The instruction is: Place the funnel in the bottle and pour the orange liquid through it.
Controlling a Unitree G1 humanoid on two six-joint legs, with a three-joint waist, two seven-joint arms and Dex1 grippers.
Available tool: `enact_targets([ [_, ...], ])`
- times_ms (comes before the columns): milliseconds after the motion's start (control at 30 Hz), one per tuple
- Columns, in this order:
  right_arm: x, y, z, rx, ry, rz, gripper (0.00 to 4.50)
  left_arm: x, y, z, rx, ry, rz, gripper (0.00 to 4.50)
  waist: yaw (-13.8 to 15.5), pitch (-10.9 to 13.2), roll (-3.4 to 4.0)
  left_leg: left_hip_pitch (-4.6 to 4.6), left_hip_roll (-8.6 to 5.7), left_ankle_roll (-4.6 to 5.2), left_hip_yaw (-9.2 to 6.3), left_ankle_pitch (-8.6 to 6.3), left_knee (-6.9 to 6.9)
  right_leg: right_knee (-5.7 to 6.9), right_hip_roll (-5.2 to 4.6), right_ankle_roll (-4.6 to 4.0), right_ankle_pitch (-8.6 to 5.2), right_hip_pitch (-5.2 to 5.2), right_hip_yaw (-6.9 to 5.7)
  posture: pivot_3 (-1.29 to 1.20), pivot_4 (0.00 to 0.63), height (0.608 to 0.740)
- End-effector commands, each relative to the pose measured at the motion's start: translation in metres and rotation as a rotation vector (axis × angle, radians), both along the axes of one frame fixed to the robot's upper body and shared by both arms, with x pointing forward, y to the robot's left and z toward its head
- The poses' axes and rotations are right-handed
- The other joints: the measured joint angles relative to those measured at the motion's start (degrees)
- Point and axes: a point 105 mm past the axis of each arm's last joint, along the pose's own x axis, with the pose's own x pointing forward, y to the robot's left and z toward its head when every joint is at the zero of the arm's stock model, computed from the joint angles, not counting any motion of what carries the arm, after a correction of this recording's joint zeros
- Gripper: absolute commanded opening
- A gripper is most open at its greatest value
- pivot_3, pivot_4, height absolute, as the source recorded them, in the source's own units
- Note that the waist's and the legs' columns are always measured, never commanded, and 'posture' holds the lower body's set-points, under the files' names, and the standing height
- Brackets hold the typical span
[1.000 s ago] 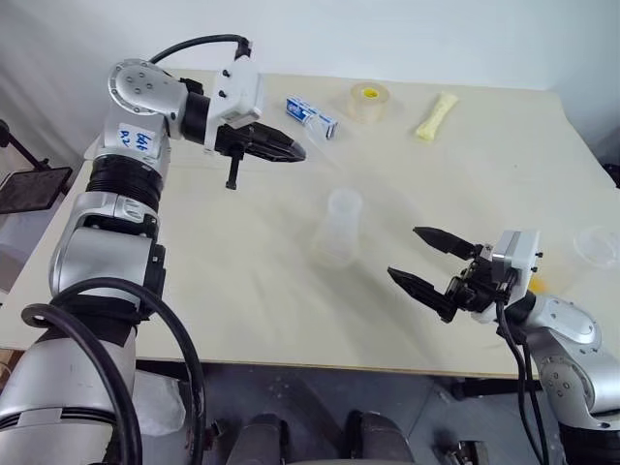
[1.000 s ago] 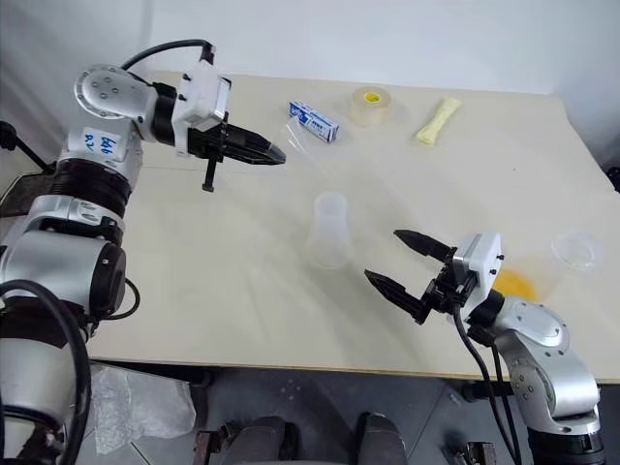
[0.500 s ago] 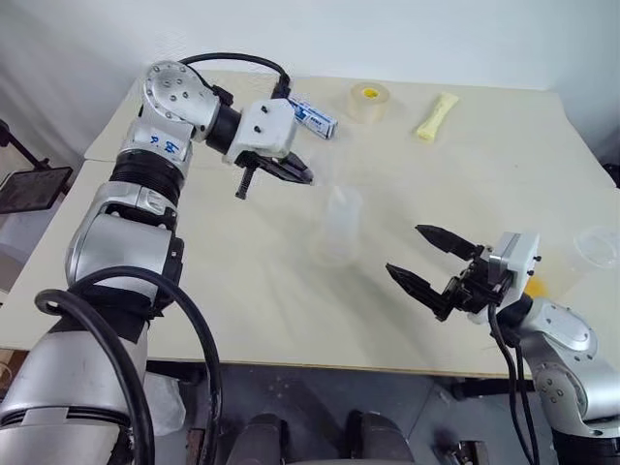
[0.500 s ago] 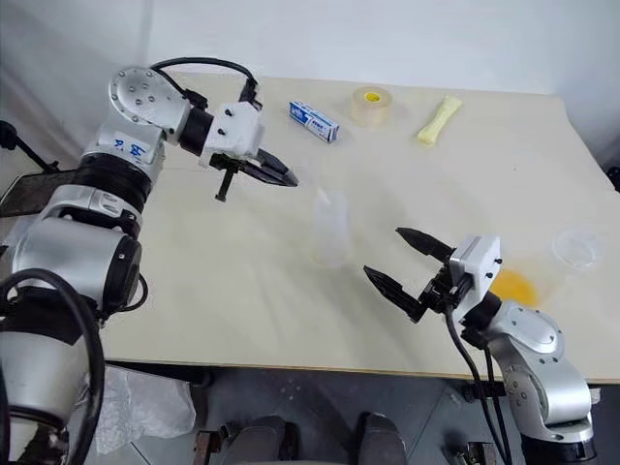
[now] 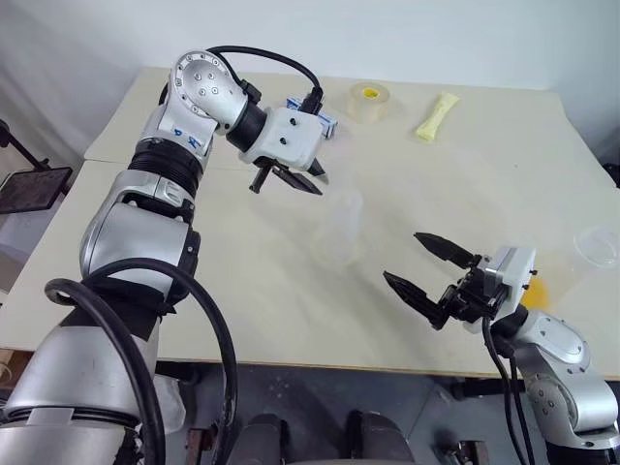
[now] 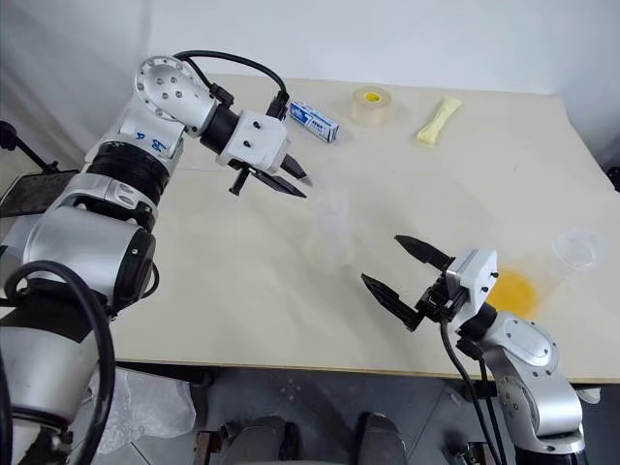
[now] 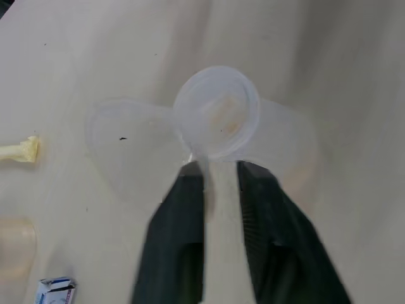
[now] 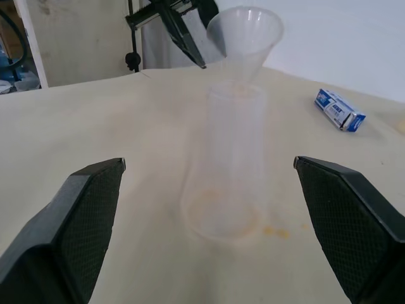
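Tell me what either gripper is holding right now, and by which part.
Nothing, it seems. The left gripper stands slightly open at the funnel's rim, the funnel resting in the bottle; the right gripper is open and empty.

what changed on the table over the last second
The left gripper carried the funnel the last short way down to the bottle, set its stem in the neck, and its jaws have parted. The right gripper, bottle, tape roll and blue box stayed put.
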Motion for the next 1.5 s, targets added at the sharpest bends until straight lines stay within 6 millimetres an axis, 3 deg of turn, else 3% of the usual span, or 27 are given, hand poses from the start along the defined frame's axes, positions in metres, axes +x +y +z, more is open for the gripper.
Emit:
enact_targets([
  [33,-0.002,-0.003,0.005,0.004,-0.039,-0.015,4.50,-0.007,-0.005,0.013,0.050,-0.023,-0.051,2.28,0.01,0.00,0.00,0.00,0.00,0.00,0.00,0.00,0.00,0.00,0.00,0.00,0.00,0.00,0.00,0.00,0.150,0.740],
  [267,-0.001,-0.006,0.004,0.001,-0.045,-0.026,4.50,-0.009,-0.009,0.018,0.026,-0.024,-0.067,4.43,-0.02,0.00,0.00,0.00,0.00,0.00,0.00,0.00,0.00,0.00,0.00,0.00,0.00,0.00,0.00,0.00,0.150,0.740],
  [467,0.001,-0.010,0.006,-0.008,-0.056,-0.041,4.50,-0.010,-0.006,0.034,-0.085,-0.004,-0.050,4.47,-0.03,0.01,-0.01,0.00,0.00,0.01,0.00,0.00,0.00,0.00,0.00,0.00,0.00,0.00,0.00,0.00,0.150,0.740],
  [600,0.002,-0.016,0.008,0.000,-0.060,-0.082,4.50,-0.008,0.001,0.049,-0.254,0.045,-0.002,4.47,-0.08,0.01,-0.01,0.00,0.01,0.01,0.00,0.00,0.00,0.00,0.00,0.00,0.00,0.00,0.00,0.00,0.150,0.740],
  [833,-0.004,-0.025,0.012,0.038,-0.043,-0.168,4.50,0.003,0.040,0.055,-0.628,0.206,0.116,4.47,-0.17,0.00,0.00,0.05,0.03,0.00,-0.03,0.00,0.00,0.07,0.00,0.00,0.00,-0.01,0.01,0.00,0.150,0.740],
  [933,-0.007,-0.032,0.015,0.048,-0.030,-0.216,4.50,0.008,0.059,0.039,-0.710,0.307,0.186,4.47,-0.18,0.00,0.00,0.06,0.04,0.00,-0.29,0.00,0.01,0.10,0.00,0.00,0.00,-0.01,0.03,0.00,0.150,0.740],
  [1100,-0.022,-0.052,0.011,0.005,0.029,-0.319,4.50,0.008,0.087,-0.017,-0.770,0.485,0.306,4.47,-0.12,-0.02,0.03,0.12,0.00,0.00,-0.50,0.00,0.03,0.34,-0.02,0.00,0.00,-0.01,0.06,0.00,0.150,0.740],
  [1300,-0.047,-0.081,0.007,0.003,0.113,-0.456,4.50,-0.012,0.086,-0.061,-0.841,0.614,0.256,4.47,0.20,-0.01,0.02,0.08,0.05,0.00,-0.65,0.00,0.13,0.42,-0.04,0.00,0.00,0.04,0.12,0.00,0.150,0.740],
  [1500,-0.073,-0.101,0.000,0.013,0.160,-0.566,4.50,-0.025,0.082,-0.081,-0.836,0.691,0.231,4.47,0.09,-0.03,0.04,0.15,0.00,0.00,-0.55,0.00,0.13,0.39,-0.01,0.00,0.00,0.06,0.16,0.00,0.150,0.740],
])
